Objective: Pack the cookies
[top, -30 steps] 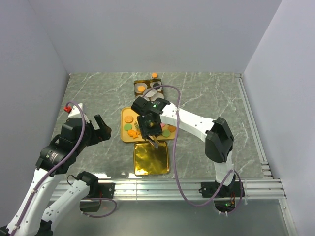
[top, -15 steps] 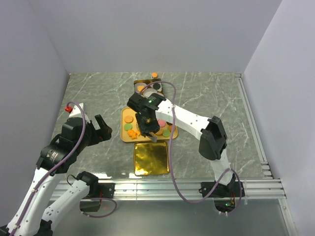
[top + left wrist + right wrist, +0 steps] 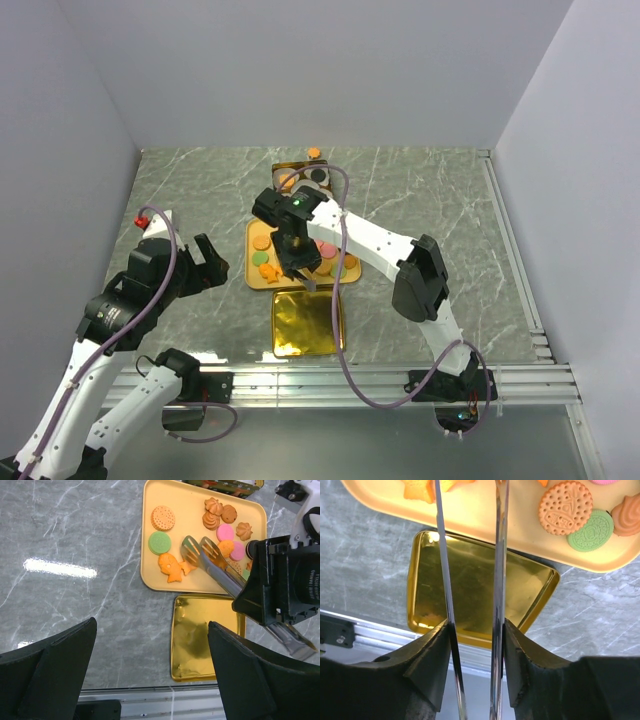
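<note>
The cookies (image 3: 163, 518) lie on a pale yellow tray (image 3: 252, 232): round tan, green (image 3: 159, 542) and pink ones, and orange fish shapes (image 3: 170, 568). My right gripper (image 3: 297, 252) is shut on metal tongs (image 3: 215, 562), whose two blades (image 3: 498, 575) stand apart. The tong tips hover over the tray beside the fish cookies, and I see nothing held between them. In the right wrist view the gripper (image 3: 472, 645) hangs above an empty gold tin (image 3: 480, 595). My left gripper (image 3: 205, 262) is open and empty, left of the tray, and also shows in its wrist view (image 3: 150, 675).
The empty gold tin (image 3: 308, 322) lies just in front of the tray, near the table's front rail. A second gold tin (image 3: 278, 170) with white paper cups and some cookies stands behind the tray. One orange cookie (image 3: 314, 153) lies on the table behind it.
My right arm has barely moved the tongs over the tray. My left arm has barely moved.
</note>
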`<state>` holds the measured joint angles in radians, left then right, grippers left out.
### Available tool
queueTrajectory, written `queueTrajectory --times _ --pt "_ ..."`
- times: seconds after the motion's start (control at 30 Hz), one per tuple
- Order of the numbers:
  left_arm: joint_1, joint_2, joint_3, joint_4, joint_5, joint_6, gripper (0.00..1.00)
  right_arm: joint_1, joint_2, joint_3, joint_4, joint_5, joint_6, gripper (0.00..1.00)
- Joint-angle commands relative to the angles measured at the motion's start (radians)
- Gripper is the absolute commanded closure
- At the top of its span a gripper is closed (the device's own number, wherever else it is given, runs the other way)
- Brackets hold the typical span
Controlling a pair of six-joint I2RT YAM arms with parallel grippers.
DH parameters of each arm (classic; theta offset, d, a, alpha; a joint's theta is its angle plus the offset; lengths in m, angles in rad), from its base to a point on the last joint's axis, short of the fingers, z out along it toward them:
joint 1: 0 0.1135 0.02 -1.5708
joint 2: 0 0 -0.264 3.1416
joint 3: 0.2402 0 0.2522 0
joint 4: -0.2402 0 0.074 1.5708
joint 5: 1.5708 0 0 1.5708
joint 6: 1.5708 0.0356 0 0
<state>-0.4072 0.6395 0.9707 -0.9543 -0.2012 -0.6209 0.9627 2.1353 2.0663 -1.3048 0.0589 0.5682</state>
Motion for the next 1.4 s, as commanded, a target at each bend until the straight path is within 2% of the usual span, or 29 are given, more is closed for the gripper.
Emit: queueTrajectory --times 0.0,0.3,0.57,0.87,1.37 --pt "0.007 0.003 0.002 0.026 0.020 0.010 0.01 0.016 -0.012 0.069 -0.045 -0.016 -0.004 0.49" --pt "0.013 0.005 -0.001 0.029 0.028 0.015 0.01 0.025 -0.026 0.020 -0.062 -0.011 0.002 0.49" --pt "0.016 0.009 -0.003 0.032 0.034 0.018 0.00 0.025 0.006 0.054 -0.090 0.007 -0.004 0.65" --pt "0.018 0.011 -0.001 0.035 0.036 0.020 0.01 0.011 -0.008 0.110 -0.099 0.059 0.004 0.69" --pt "0.018 0.034 -0.009 0.038 0.054 0.024 0.01 -0.122 -0.101 0.135 -0.047 0.087 0.006 0.72"
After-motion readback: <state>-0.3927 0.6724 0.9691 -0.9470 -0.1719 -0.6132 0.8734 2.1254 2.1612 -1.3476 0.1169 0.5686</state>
